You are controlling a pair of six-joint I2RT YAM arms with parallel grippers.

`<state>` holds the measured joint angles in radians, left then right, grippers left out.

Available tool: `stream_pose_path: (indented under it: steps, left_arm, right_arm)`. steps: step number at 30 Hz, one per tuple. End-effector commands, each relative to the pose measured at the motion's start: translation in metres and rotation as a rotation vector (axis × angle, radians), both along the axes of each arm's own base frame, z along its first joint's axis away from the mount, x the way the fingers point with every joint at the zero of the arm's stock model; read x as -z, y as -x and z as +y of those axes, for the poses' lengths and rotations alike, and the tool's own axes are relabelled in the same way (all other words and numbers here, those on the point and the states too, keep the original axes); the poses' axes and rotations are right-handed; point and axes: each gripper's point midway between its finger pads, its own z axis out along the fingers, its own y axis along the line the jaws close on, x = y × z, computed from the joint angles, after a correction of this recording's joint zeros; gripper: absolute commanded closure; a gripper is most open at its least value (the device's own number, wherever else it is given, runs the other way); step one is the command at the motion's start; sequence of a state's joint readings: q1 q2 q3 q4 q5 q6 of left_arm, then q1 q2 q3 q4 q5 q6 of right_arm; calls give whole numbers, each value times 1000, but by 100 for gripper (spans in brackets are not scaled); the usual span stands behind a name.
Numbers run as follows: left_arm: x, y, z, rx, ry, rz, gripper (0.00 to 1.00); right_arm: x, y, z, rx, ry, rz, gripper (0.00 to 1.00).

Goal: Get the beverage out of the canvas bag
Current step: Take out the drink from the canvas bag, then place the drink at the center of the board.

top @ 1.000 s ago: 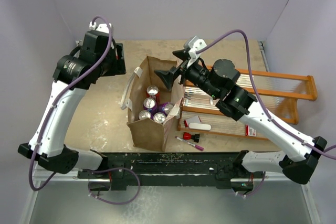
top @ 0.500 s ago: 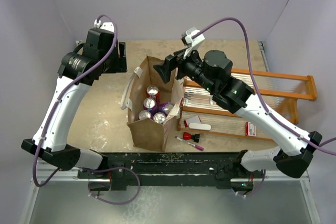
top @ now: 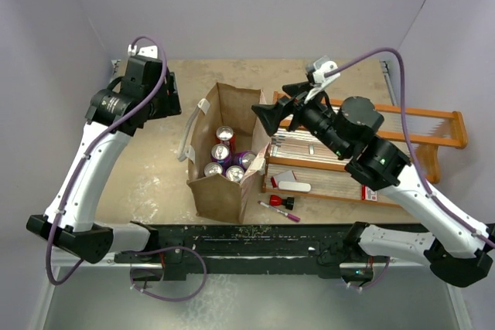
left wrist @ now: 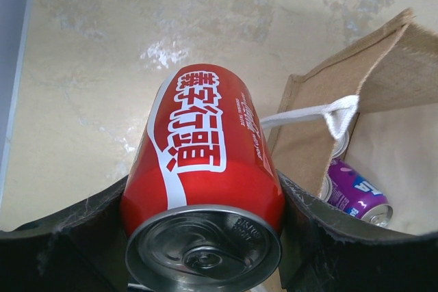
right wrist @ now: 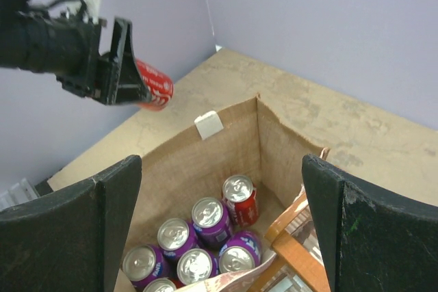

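Cola can [left wrist: 205, 148] — red, white script — clenched in left gripper [left wrist: 204, 196] beside the canvas bag [top: 220, 191]; right gripper [top: 272, 113] spread wide, empty, over the bag's far edge — soda cans [right wrist: 212, 213] upright inside.

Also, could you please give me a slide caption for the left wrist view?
Left gripper holds a red can over the table, beside the open bag.

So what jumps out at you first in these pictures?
A bright red can, clamped in the left tool over the table, left of the canvas bag. Next, the bag itself, open at mid-table with a cluster of purple and red cans standing inside. The right tool hangs wide open by the bag's far right corner.
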<state>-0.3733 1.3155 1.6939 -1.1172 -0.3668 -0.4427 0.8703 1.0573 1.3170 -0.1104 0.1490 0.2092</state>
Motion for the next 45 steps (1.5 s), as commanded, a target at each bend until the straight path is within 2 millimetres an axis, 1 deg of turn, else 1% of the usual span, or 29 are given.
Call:
stream_pose_path:
  steps: [1, 3, 5, 8, 11, 15, 17, 19, 23, 26, 30, 33, 37, 41, 45]
  left_arm:
    - [-9, -8, 6, -109, 84, -102, 100]
    - [7, -8, 17, -157, 61, -73, 100]
    - [18, -10, 29, -192, 71, -46, 100]
    - [32, -19, 35, -187, 140, -28, 100]
    - [55, -28, 45, -217, 181, 5, 100]
    - [94, -40, 69, -333, 212, 66, 100]
    - [114, -49, 77, -374, 229, 86, 100]
    - [129, -58, 82, -397, 250, 106, 100]
    - [148, -76, 91, -403, 228, 102, 100]
    - [156, -88, 100, -414, 220, 73, 100]
    - [172, -98, 111, -438, 200, 75, 100]
    - [182, -105, 115, -440, 229, 102, 100]
    - [195, -108, 122, -456, 226, 131, 100]
    - [208, -105, 129, -490, 228, 184, 100]
    - [216, -102, 130, -501, 228, 232, 97]
  right_arm:
    - [-25, -2, -13, 45, -7, -129, 0]
    - [-23, -4, -16, 65, -12, -136, 0]
    - [-26, -2, -16, 55, -28, -153, 0]
    - [-29, 4, -15, 27, -30, -172, 0]
    - [-30, 10, -22, 25, -31, -181, 0]
    - [-28, 13, -30, 41, -24, -197, 0]
    - [-28, 12, -34, 57, -22, -199, 0]
    - [-29, 12, -37, 67, -22, -202, 0]
    - [-29, 12, -41, 83, -9, -212, 0]
    - [-27, 10, -45, 102, 7, -221, 0]
    - [-26, 7, -45, 112, 22, -230, 0]
    - [-26, 6, -42, 108, 29, -235, 0]
    - [-27, 6, -41, 102, 32, -235, 0]
    - [-26, 6, -42, 107, 40, -237, 0]
    - [-27, 6, -43, 105, 40, -238, 0]
